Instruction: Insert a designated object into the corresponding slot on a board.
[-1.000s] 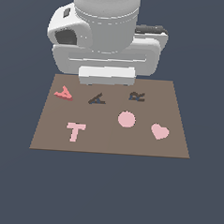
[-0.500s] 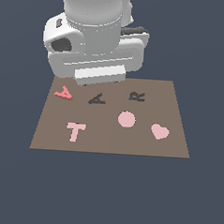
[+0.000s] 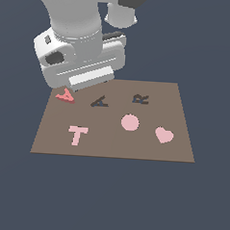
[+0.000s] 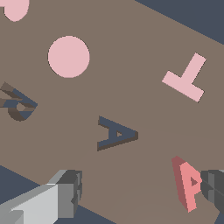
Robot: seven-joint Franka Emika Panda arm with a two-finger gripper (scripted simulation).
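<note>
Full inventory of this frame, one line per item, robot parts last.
Board: 1, brown, flat on the dark blue-grey floor.
Red A block: 1, salmon-red, on the board's far corner at the exterior view's left, under the end effector.
A-shaped slot: 1, dark, empty, beside the red A block.
R-shaped slot: 1, dark, far edge, towards the exterior view's right.
Circle: 1, pale pink, mid-board.
Heart: 1, pale pink, near right of the board.
T: 1, pale pink, near left of the board.
End effector: 1, grey fingers, open; one finger close beside the red A block.
Arm: 1, white-grey, above the board's far left.
</note>
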